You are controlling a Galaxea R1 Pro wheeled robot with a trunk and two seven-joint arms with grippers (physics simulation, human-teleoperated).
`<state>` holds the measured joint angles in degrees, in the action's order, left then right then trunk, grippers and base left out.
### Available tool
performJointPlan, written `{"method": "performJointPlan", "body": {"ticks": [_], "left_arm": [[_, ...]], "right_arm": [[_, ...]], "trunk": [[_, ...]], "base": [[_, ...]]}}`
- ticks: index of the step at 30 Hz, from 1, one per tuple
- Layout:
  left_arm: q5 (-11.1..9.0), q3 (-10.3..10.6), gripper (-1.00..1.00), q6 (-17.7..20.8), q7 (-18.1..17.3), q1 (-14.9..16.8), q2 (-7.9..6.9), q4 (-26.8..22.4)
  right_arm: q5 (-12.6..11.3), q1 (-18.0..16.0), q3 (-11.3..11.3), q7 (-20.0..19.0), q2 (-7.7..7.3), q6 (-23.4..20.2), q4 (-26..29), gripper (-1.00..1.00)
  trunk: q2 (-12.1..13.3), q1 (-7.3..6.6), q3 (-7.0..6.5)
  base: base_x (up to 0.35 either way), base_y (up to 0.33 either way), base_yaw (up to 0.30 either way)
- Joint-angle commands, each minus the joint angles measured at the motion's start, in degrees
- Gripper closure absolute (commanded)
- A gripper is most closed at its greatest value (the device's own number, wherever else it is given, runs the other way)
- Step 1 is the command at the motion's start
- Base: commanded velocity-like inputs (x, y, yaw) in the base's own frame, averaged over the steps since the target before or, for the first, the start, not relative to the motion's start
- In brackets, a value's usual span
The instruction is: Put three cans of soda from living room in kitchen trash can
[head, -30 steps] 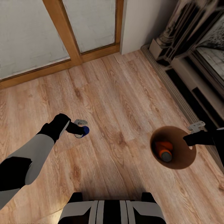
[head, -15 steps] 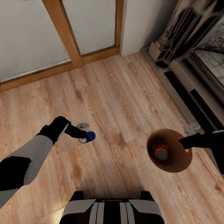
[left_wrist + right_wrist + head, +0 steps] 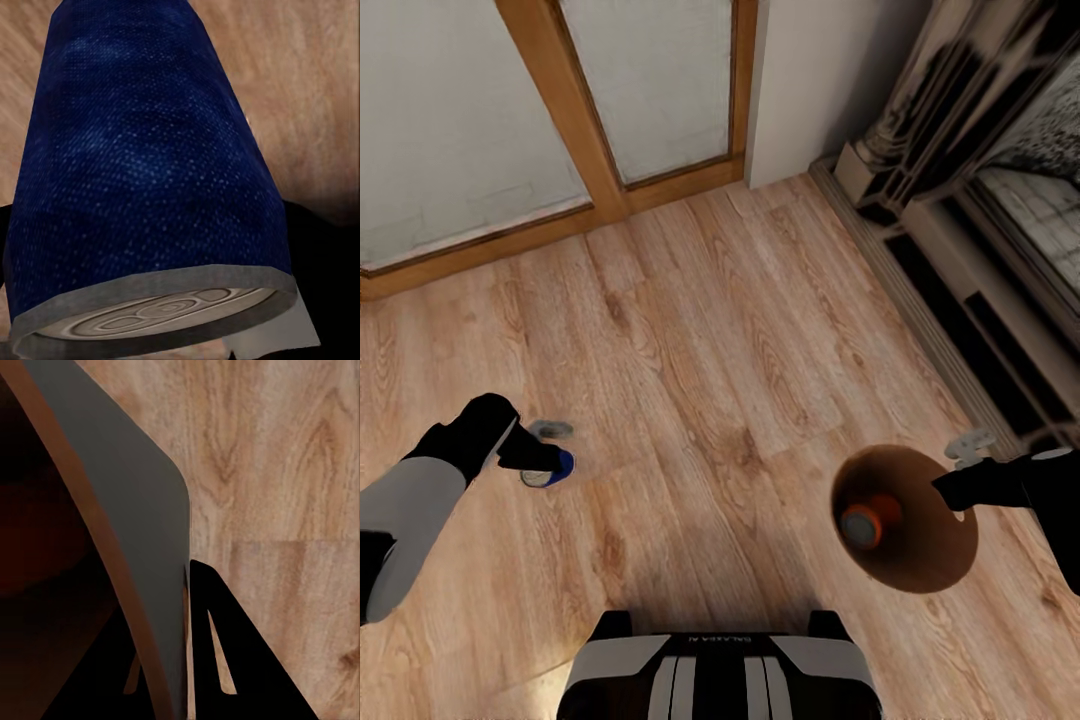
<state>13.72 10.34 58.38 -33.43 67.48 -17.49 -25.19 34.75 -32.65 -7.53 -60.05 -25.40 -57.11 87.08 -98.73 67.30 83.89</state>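
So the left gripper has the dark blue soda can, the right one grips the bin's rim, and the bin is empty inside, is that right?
Not quite: the bin is not empty. The head view shows an orange can lying inside it. The rest holds: the left gripper has the dark blue soda can, and the right gripper grips the bin's rim, as the right wrist view confirms.

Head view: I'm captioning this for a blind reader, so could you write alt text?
The left gripper holds a dark blue soda can above a wood floor, while the right gripper grips the rim of a copper-lined trash can containing an orange soda can. Wood-framed glass doors stand beyond.
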Motion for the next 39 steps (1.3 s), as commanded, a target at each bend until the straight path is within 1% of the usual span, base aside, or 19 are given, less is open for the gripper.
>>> {"method": "performJointPlan", "body": {"ticks": [1, 4, 7, 9, 10, 11, 13, 14, 15, 16, 17, 20, 23, 25, 26, 28, 29, 34, 39], "left_arm": [[-0.3, -0.1, 1.00, 0.2, 0.8, 0.0, -0.54, -0.7], [-0.7, -0.1, 1.00, 0.6, 1.3, -0.4, -1.64, -2.6], [-1.2, -0.3, 1.00, 0.8, 0.9, -3.2, -2.35, -5.8], [-2.0, -0.8, 1.00, 0.9, -1.0, -6.7, -2.66, -9.9], [-2.5, -1.4, 1.00, 1.0, -3.0, -9.9, -2.83, -13.7], [-2.7, -1.8, 1.00, 1.0, -4.3, -11.8, -2.93, -16.0], [-3.2, -4.4, 1.00, 1.3, -9.7, -19.7, -3.21, -27.0], [-3.2, -5.3, 1.00, 1.5, -11.1, -21.8, -3.24, -30.0], [-3.3, -7.2, 1.00, 1.6, -13.5, -25.9, -3.26, -35.9], [-3.3, -8.0, 1.00, 1.6, -14.6, -27.9, -3.24, -38.8], [-3.4, -9.4, 1.00, 1.6, -16.4, -31.5, -3.20, -44.1], [-3.5, -10.8, 1.00, 1.6, -18.6, -36.3, -2.99, -52.1], [-3.4, -11.3, 1.00, 1.6, -19.2, -38.0, -2.86, -55.0], [-3.0, -11.5, 1.00, 1.6, -19.4, -38.8, -2.74, -56.4], [-2.8, -11.5, 1.00, 1.6, -19.2, -39.1, -2.64, -56.7], [-2.7, -11.5, 1.00, 1.6, -18.8, -39.3, -2.51, -56.7], [-2.8, -11.5, 1.00, 1.6, -18.2, -39.5, -2.28, -56.6], [-3.4, -11.6, 1.00, 1.6, -17.3, -39.8, -1.32, -56.8], [-3.5, -11.4, 1.00, 1.2, -17.3, -39.9, -1.04, -57.1]], "right_arm": [[-0.5, 0.6, -0.1, -0.3, 0.00, 0.0, 0.0, 1.00], [-0.6, 1.6, -0.4, -0.4, -0.04, 0.5, 0.0, 1.00], [-0.7, 2.2, -0.8, -0.6, -0.08, 1.6, 0.0, 1.00], [-0.7, 2.4, -2.5, -0.8, -0.01, 2.9, 0.0, 1.00], [-0.8, 2.5, -3.8, -0.9, 0.03, 3.7, -0.1, 1.00], [-0.8, 2.6, -4.3, -1.0, 0.04, 4.2, -0.1, 1.00], [-0.9, 2.6, -5.7, -1.0, 0.46, 6.7, -0.3, 1.00], [-0.9, 2.6, -5.9, -1.0, 0.67, 7.6, -0.4, 1.00], [-0.8, 2.7, -6.2, -1.0, 1.10, 9.5, -0.8, 1.00], [-0.8, 2.7, -6.3, -1.0, 1.26, 10.4, -0.9, 1.00], [-0.8, 2.7, -6.7, -0.9, 1.52, 12.3, -1.2, 1.00], [-0.9, 2.7, -8.4, -0.9, 1.96, 14.9, -1.7, 1.00], [-0.9, 2.7, -9.9, -0.9, 2.87, 15.9, -2.3, 1.00], [-0.9, 2.7, -10.9, -0.8, 4.28, 16.4, -2.7, 1.00], [-0.9, 2.7, -11.2, -0.8, 5.60, 16.6, -2.8, 1.00], [-0.9, 2.7, -11.4, -0.7, 7.21, 16.7, -2.9, 1.00], [-0.8, 2.7, -11.6, -0.6, 8.83, 16.8, -3.0, 1.00], [-0.7, 2.7, -12.2, -0.5, 12.63, 16.7, -2.7, 1.00], [-0.7, 2.7, -14.5, -0.5, 13.10, 16.8, -2.5, 1.00]], "trunk": [[0.4, -0.23, -0.19], [1.6, -0.89, -0.73], [2.8, -1.54, -1.27], [3.6, -1.98, -1.62], [4.0, -2.20, -1.80], [4.4, -2.42, -1.98], [5.2, -2.86, -2.34], [5.6, -3.08, -2.52], [6.0, -3.30, -2.70], [6.4, -3.52, -2.88], [6.8, -3.74, -3.06], [8.0, -4.40, -3.60], [9.2, -5.06, -4.14], [10.0, -5.50, -4.50], [10.4, -5.72, -4.68], [11.2, -6.16, -5.04], [11.6, -6.38, -5.22], [12.4, -6.82, -5.57], [12.4, -6.82, -5.57]], "base": [[0.000, 0.000, 0.000], [0.000, 0.000, 0.000], [0.000, 0.000, 0.000], [0.000, 0.000, 0.000], [0.000, 0.000, 0.000], [0.000, 0.000, 0.000], [0.000, 0.000, 0.000], [0.000, 0.000, 0.000], [0.000, 0.000, 0.000], [0.000, 0.000, 0.000], [0.000, 0.000, 0.000], [0.000, 0.000, 0.000], [0.000, 0.000, 0.000], [0.000, 0.000, 0.000], [0.000, 0.000, 0.000], [0.000, 0.000, 0.000], [0.000, 0.000, 0.000], [0.000, 0.000, 0.000], [0.000, 0.000, 0.000]]}}
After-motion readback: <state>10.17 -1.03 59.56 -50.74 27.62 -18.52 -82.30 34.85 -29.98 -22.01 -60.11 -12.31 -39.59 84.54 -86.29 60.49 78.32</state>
